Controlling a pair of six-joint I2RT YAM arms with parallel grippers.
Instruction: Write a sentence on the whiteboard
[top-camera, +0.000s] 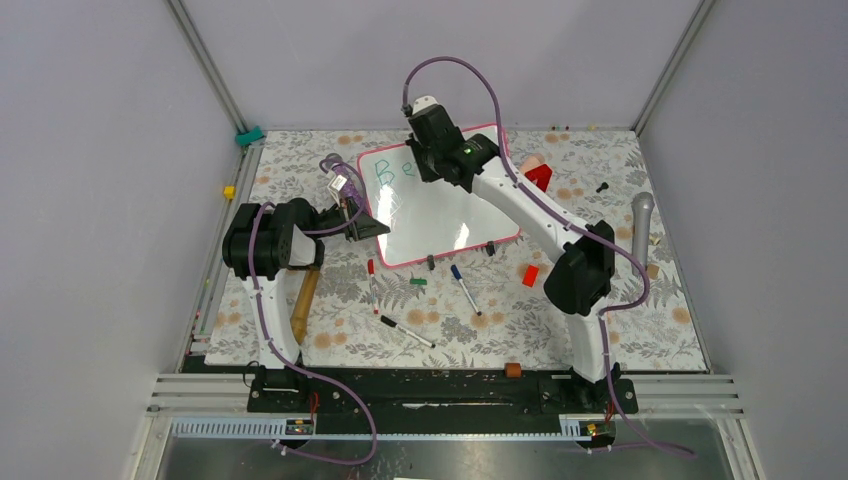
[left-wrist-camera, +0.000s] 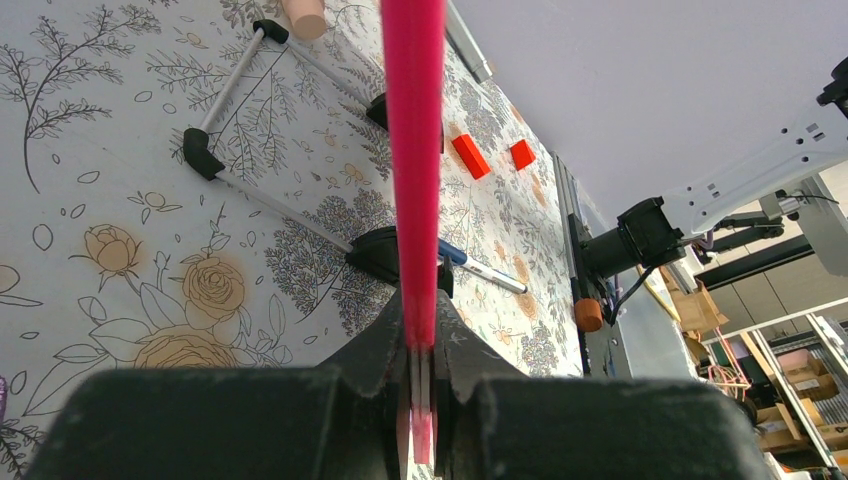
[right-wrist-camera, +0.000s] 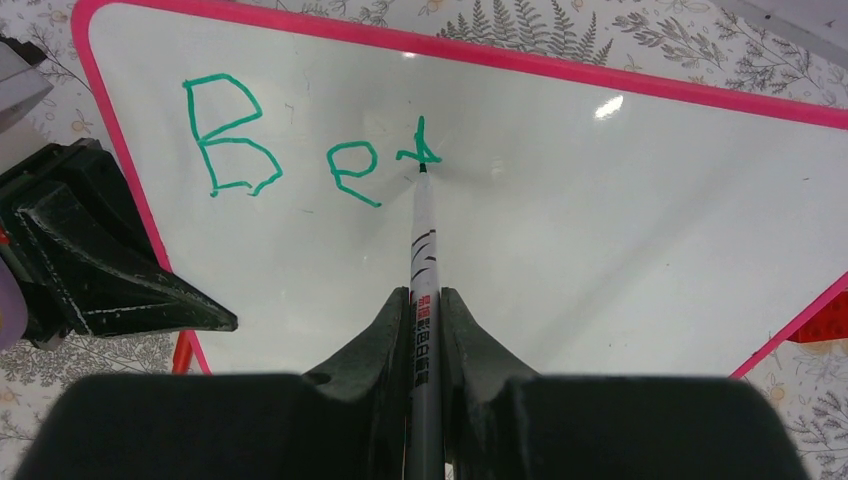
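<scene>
Our right gripper (right-wrist-camera: 425, 300) clamps the marker (right-wrist-camera: 421, 230), our left gripper (left-wrist-camera: 420, 345) the whiteboard (right-wrist-camera: 600, 200) frame; the sentence (right-wrist-camera: 345, 172) reads only "Bet".

Marker (right-wrist-camera: 424, 250) tip on whiteboard (right-wrist-camera: 620, 230), at green lettering (right-wrist-camera: 352, 172)

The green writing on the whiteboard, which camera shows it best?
Right wrist: the green writing is close and legible as "Bet", with the marker tip at the t. Top external shows only a small "Be" beside the right arm. Left wrist sees just the whiteboard edge-on, its pink frame, no letters.
</scene>
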